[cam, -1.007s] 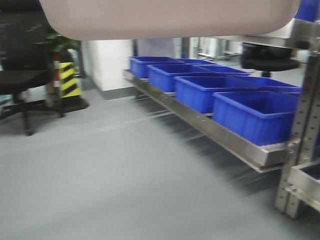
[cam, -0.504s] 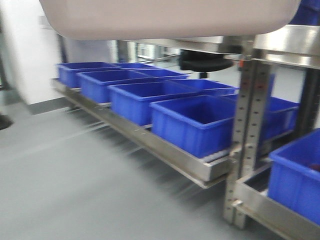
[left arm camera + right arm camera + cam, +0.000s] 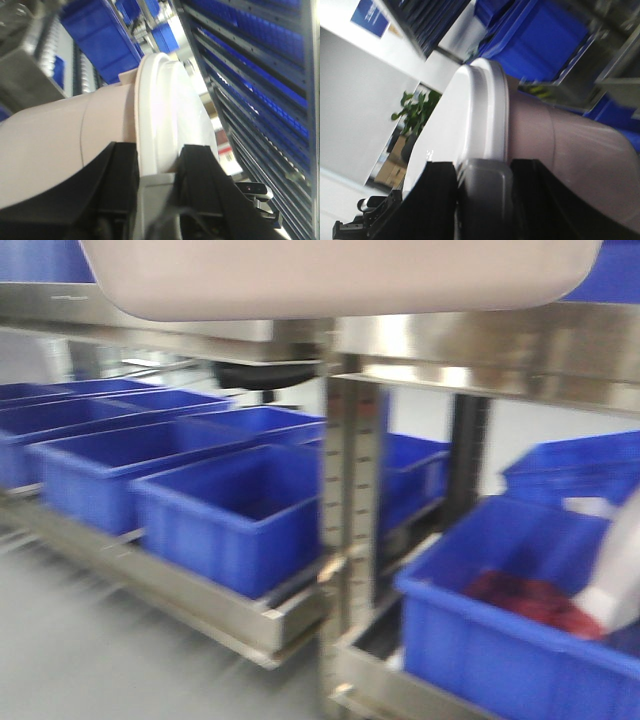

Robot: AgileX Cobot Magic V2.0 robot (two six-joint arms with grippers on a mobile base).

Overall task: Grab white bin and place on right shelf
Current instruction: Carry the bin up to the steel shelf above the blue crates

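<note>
The rack fills the front view. Its shelf (image 3: 500, 340) shows as a shiny rail crossing the upper right, carried on a perforated upright (image 3: 350, 520). The picture is blurred.

The bin (image 3: 340, 275) hangs in the air in front of the rack, not on any tier. It is level, base down and lid up. Its long axis runs left to right across the top of the front view, roughly along the rail. Only its pinkish lower wall and rounded corners show there, higher in the picture than the rail.

Blue crates (image 3: 240, 520) stand in a row on the low tier. A nearer crate (image 3: 480, 650) at lower right holds something red (image 3: 525, 595) and something white (image 3: 615, 570).

The left gripper (image 3: 159, 150) is clamped on one end of the bin, its black fingers (image 3: 120, 190) straddling the lid's rim. The right gripper (image 3: 482, 165) is clamped on the other end, its fingers (image 3: 535, 190) either side of the grey handle (image 3: 482, 182).
</note>
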